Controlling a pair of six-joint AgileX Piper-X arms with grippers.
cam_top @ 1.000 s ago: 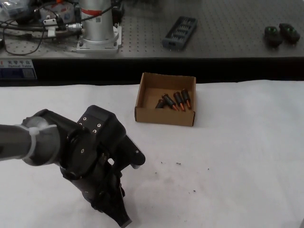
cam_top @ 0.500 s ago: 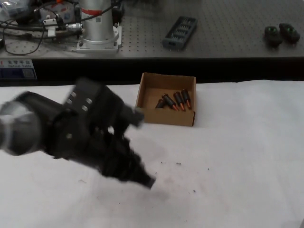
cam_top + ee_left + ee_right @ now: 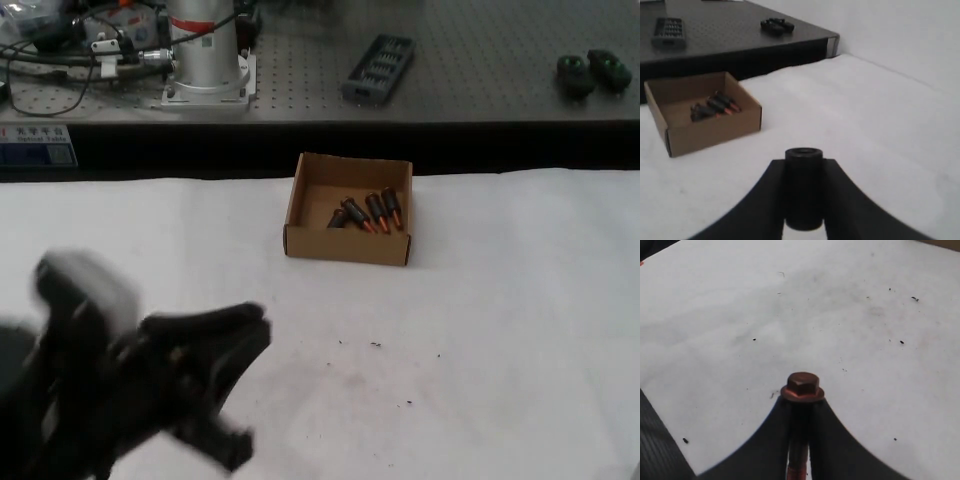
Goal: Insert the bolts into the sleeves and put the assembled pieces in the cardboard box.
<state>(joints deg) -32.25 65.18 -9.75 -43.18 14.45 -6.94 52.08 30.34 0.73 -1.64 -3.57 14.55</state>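
White-covered bench: bears cardboard box at far middle, top open, four assembled pieces lying side by side inside.

An arm: low at near left, well apart from box.

Left gripper: clamps black sleeve between narrow-set fingers. Long axis crosswise to fingers, open bore facing up. Box ahead and off to one side.

Right gripper: pinches copper bolt by the shank. Axis likewise across the fingers, hex head up, threaded end down below them.

Judged: calls for bringing both axes into one line, threaded end to bore, which likely means turning the bolt's lower end toward the sleeve. Bearing of one gripper from the other: cannot be told.
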